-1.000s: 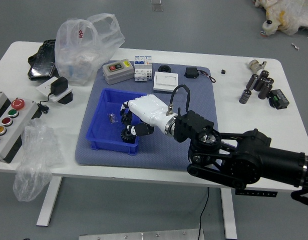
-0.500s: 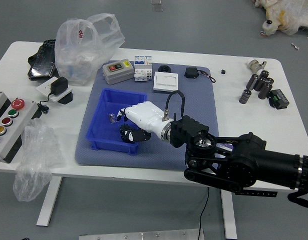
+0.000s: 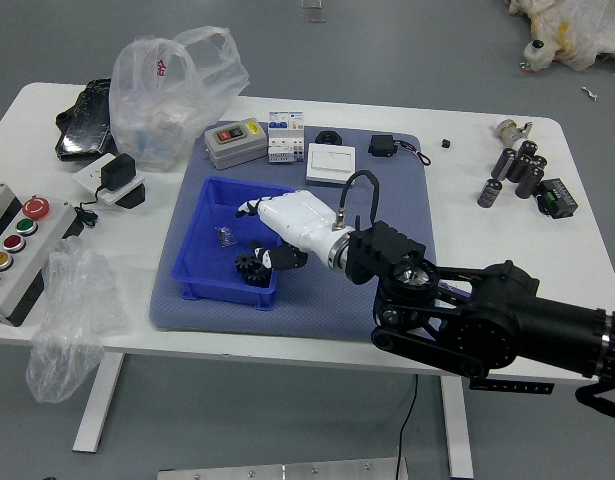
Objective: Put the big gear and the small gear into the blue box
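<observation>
The right arm is black with a glossy sheen, built of bulky, rounded joint housings. Small round fittings dot it, and a silvery disc sits on one housing. A metallic collar rings the wrist, where a thick black cable arches in a loop. The robot hand has a smooth white shell and dark finger parts.
</observation>
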{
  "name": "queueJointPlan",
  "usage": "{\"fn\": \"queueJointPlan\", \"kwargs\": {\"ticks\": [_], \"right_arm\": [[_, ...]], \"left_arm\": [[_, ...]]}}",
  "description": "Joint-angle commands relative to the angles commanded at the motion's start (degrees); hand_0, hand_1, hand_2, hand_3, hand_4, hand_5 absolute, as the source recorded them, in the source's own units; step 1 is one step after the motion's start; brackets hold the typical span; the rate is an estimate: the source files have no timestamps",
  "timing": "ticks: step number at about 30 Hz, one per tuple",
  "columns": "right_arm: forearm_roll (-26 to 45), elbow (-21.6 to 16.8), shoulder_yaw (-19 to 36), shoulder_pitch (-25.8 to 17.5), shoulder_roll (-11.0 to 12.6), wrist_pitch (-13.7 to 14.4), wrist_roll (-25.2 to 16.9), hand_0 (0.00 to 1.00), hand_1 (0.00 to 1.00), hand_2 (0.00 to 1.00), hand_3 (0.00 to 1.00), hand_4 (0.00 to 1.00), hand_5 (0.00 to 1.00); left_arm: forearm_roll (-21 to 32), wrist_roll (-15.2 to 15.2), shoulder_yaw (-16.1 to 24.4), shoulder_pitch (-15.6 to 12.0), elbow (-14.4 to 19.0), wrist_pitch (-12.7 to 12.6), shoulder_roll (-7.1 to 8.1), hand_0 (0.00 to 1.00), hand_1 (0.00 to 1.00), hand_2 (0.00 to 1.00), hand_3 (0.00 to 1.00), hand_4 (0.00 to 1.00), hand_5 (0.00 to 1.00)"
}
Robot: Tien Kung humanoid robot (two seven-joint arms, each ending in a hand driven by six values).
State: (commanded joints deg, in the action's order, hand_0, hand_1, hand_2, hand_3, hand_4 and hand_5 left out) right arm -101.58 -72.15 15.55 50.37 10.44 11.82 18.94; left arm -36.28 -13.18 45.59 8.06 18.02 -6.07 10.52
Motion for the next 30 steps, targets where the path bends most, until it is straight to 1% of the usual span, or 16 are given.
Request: {"fn": "queueJointPlan", "kwargs": {"ticks": [2,5,6,11,12,14,17,18,23,24,29,30], "right_arm": [[-0.4,-0.2,2.8,-1.1,1.1,1.3,-0.7,0.261,0.355,0.764,0.783,0.484,0.289],[0.7,0.0,6.8,-3.3,2.6,4.2,-2.8,0.261,0.355,0.764,0.783,0.484,0.289],[1.6,0.2,8.1,-4.1,3.0,5.3,-3.7,0.311,0.51,0.728,0.729,0.513,0.276],[7.8,0.9,15.5,-9.5,4.5,11.0,-9.2,0.311,0.51,0.728,0.729,0.513,0.276],[9.1,0.9,16.8,-10.5,4.7,11.8,-10.3,0.538,0.689,0.747,0.714,0.541,0.28],[12.7,1.0,20.1,-13.0,5.3,13.2,-13.3,0.538,0.689,0.747,0.714,0.541,0.28],[18.2,1.3,23.9,-16.2,5.9,13.5,-17.2,0.538,0.689,0.747,0.714,0.541,0.28],[20.0,1.3,25.0,-17.0,6.0,13.3,-18.4,0.784,0.787,0.809,0.731,0.652,0.319],[29.7,1.9,29.3,-20.3,6.0,11.9,-24.8,0.784,0.787,0.809,0.731,0.652,0.319],[31.7,1.8,30.0,-21.0,6.1,11.6,-26.2,0.841,0.819,0.832,0.767,0.756,0.31],[39.4,0.8,32.8,-24.6,6.5,10.6,-31.5,0.841,0.819,0.832,0.767,0.756,0.31],[40.7,0.3,33.4,-25.5,6.7,10.5,-32.5,0.844,0.808,0.808,0.755,0.765,0.313]], "left_arm": [[0.2,0.0,-0.1,-0.1,0.0,0.0,-0.02,0.658,0.616,0.6,0.754,0.761,0.725],[0.3,0.1,-0.1,-0.2,0.0,-0.1,0.0,0.658,0.616,0.6,0.754,0.761,0.725],[0.4,0.1,-0.1,-0.2,0.0,-0.1,0.02,0.658,0.616,0.6,0.754,0.761,0.726],[0.5,0.0,-0.1,-0.5,0.0,-0.2,0.07,0.658,0.616,0.6,0.754,0.761,0.726],[0.5,0.0,-0.1,-0.5,0.0,-0.2,0.06,0.657,0.616,0.601,0.754,0.761,0.726],[0.6,0.0,-0.1,-0.6,0.0,-0.2,0.05,0.657,0.616,0.601,0.754,0.761,0.726],[0.5,-0.1,-0.1,-0.7,0.0,-0.2,0.12,0.657,0.616,0.601,0.754,0.761,0.726],[0.5,-0.1,-0.1,-0.7,0.0,-0.2,0.15,0.658,0.616,0.601,0.754,0.76,0.723],[0.2,-0.1,0.0,-0.5,-0.1,-0.1,0.36,0.658,0.616,0.601,0.754,0.76,0.723],[0.1,-0.1,0.0,-0.5,-0.1,-0.1,0.4,0.658,0.617,0.6,0.754,0.759,0.722],[-0.4,-0.3,0.3,-0.4,-0.1,0.1,0.51,0.658,0.617,0.6,0.754,0.759,0.722],[-0.6,-0.3,0.4,-0.5,-0.1,0.1,0.51,0.658,0.617,0.601,0.754,0.761,0.723]]}}
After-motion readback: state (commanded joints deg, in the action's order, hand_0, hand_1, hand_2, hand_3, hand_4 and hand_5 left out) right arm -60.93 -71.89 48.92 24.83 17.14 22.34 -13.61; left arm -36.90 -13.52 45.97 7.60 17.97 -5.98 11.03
